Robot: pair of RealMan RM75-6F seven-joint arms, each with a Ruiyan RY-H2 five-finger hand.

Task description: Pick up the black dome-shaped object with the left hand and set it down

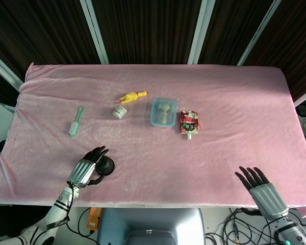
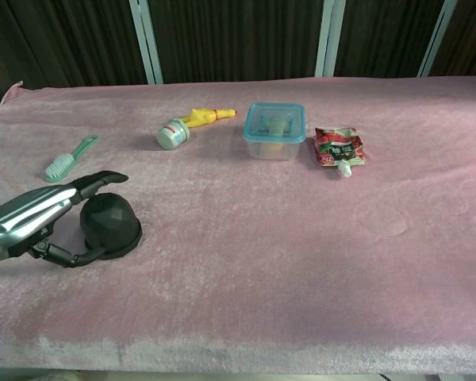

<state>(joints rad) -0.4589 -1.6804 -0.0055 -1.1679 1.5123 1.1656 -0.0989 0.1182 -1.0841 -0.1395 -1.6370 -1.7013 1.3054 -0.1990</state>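
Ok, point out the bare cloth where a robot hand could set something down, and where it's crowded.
Free: the wide stretch right of the red pouch toward the table's right edge, down to the right robot hand; also the front middle between the black dome and that hand. Crowded: the row of green brush, small jar, yellow toy, clear box and pouch.
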